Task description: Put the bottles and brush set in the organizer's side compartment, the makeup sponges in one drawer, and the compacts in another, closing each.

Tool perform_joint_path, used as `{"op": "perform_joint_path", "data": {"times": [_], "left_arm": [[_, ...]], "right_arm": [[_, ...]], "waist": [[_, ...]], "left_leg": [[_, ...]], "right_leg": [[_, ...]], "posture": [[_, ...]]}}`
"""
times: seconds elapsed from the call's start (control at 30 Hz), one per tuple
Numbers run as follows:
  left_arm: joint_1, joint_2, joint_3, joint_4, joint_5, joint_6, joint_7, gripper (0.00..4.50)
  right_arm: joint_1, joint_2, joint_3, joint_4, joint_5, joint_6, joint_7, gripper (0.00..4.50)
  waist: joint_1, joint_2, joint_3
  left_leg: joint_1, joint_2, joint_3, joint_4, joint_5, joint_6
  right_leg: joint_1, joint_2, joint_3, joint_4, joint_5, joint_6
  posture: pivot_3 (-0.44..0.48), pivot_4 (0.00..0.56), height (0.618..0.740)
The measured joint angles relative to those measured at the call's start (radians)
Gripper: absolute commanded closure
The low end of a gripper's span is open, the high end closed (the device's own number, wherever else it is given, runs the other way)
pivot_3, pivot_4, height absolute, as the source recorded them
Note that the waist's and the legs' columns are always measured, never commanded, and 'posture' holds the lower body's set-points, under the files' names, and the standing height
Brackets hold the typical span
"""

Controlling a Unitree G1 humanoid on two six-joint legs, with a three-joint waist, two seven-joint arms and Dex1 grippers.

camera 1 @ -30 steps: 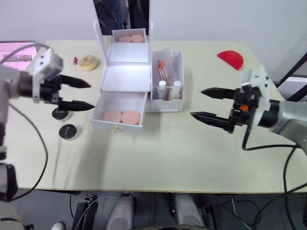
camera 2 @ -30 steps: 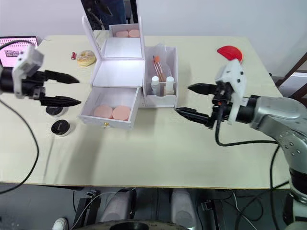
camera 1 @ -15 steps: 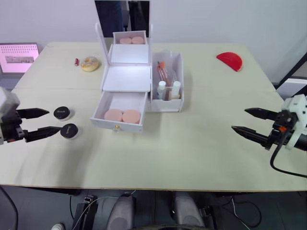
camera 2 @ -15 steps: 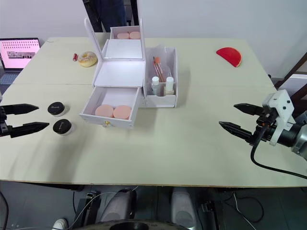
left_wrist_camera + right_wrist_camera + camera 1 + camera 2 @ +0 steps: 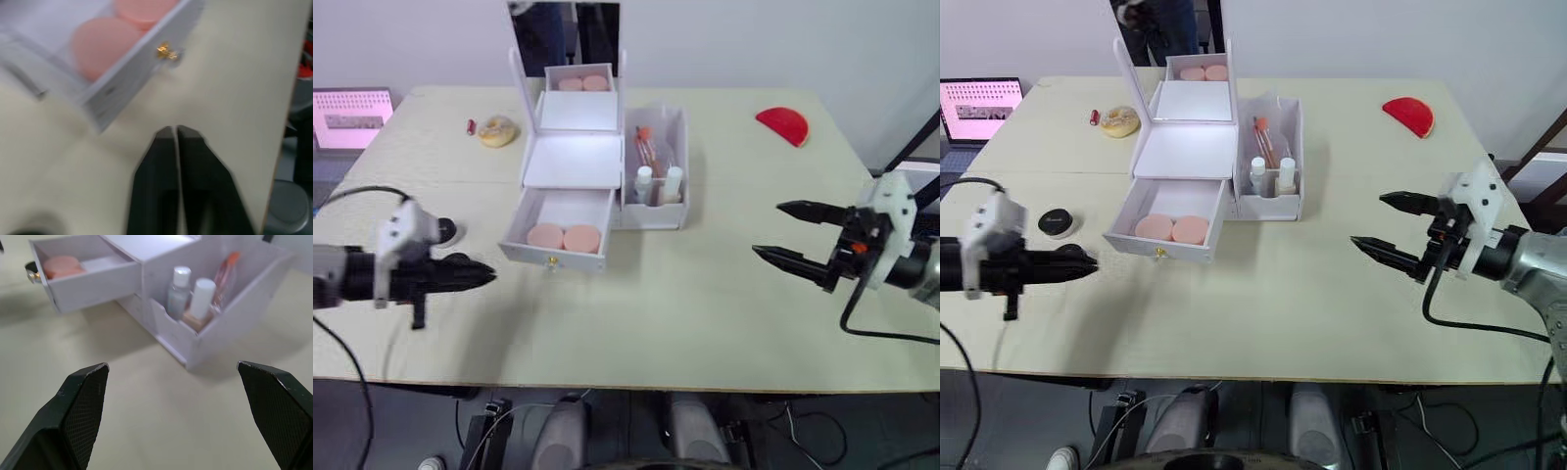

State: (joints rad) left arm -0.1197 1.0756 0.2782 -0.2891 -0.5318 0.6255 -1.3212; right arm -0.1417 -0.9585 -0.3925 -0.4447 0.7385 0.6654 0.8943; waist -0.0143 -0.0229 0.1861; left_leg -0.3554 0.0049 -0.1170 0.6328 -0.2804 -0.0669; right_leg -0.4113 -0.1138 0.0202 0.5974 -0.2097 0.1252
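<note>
The white organizer (image 5: pixel 570 159) stands mid-table with its upper drawer (image 5: pixel 556 257) pulled out. Two pink makeup sponges (image 5: pixel 563 238) lie in the drawer. Two bottles (image 5: pixel 658 182) and the brush set (image 5: pixel 648 147) stand in the side compartment (image 5: pixel 677 127). A black compact (image 5: pixel 1057 222) lies left of the organizer. My left gripper (image 5: pixel 487 275) is shut and empty, low over the table just left of the drawer, pointing at its gold knob (image 5: pixel 167 50). My right gripper (image 5: pixel 769 229) hangs open and empty to the right, facing the organizer.
A red half-round object (image 5: pixel 783 123) lies at the far right. A beige ring-shaped item (image 5: pixel 496 129) and a small red thing (image 5: pixel 469 125) lie at the far left. A pink screen (image 5: pixel 350 105) sits beyond the left edge. A person (image 5: pixel 543 24) is reflected in the organizer's mirror.
My left gripper has shut and swung right toward the drawer, over where the nearer compact lay. My right gripper has come back in toward the organizer, still open.
</note>
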Motion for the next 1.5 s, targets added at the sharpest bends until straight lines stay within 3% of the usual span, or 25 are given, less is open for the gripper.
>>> {"op": "perform_joint_path", "data": {"times": [0.2,0.53,0.73,1.1,1.5], "left_arm": [[-0.106,-0.066,-0.153,0.007,0.057,-0.04,0.079,4.48],[-0.247,-0.161,-0.266,0.058,0.118,-0.022,0.221,4.48],[-0.358,-0.273,-0.335,0.183,0.222,-0.053,0.342,4.48],[-0.477,-0.427,-0.391,0.352,0.305,-0.114,0.418,4.48],[-0.525,-0.453,-0.377,0.407,0.312,-0.106,0.443,4.48]], "right_arm": [[-0.103,0.022,0.084,-0.049,0.032,0.049,-0.053,0.0],[-0.172,0.088,0.175,-0.112,0.064,0.094,-0.132,0.0],[-0.22,0.112,0.209,-0.12,0.069,0.096,-0.152,0.0],[-0.247,0.134,0.253,-0.124,0.07,0.111,-0.174,0.0],[-0.246,0.147,0.263,-0.144,0.071,0.116,-0.186,0.0]], "waist": [[-0.001,0.0,0.0],[0.001,0.0,0.0],[0.001,0.0,0.0],[0.001,0.0,0.0],[0.002,0.0,0.0]], "left_leg": [[0.0,0.0,0.0,0.0,0.0,0.0],[0.0,0.0,0.0,0.0,0.0,0.0],[0.0,0.0,-0.001,0.001,0.0,0.0],[-0.001,0.0,-0.001,0.0,0.0,0.0],[-0.001,0.0,-0.001,0.0,0.0,0.0]], "right_leg": [[0.0,0.0,0.0,0.0,0.0,0.0],[0.0,0.001,0.0,0.0,0.0,0.001],[0.001,0.001,0.0,0.0,0.0,0.001],[0.0,0.001,0.0,-0.001,0.001,0.004],[0.0,0.001,0.0,-0.001,0.001,0.004]], "posture": [[0.0,0.15,0.739],[0.0,0.15,0.739],[0.0,0.15,0.739],[0.0,0.15,0.739],[0.0,0.15,0.739]]}}
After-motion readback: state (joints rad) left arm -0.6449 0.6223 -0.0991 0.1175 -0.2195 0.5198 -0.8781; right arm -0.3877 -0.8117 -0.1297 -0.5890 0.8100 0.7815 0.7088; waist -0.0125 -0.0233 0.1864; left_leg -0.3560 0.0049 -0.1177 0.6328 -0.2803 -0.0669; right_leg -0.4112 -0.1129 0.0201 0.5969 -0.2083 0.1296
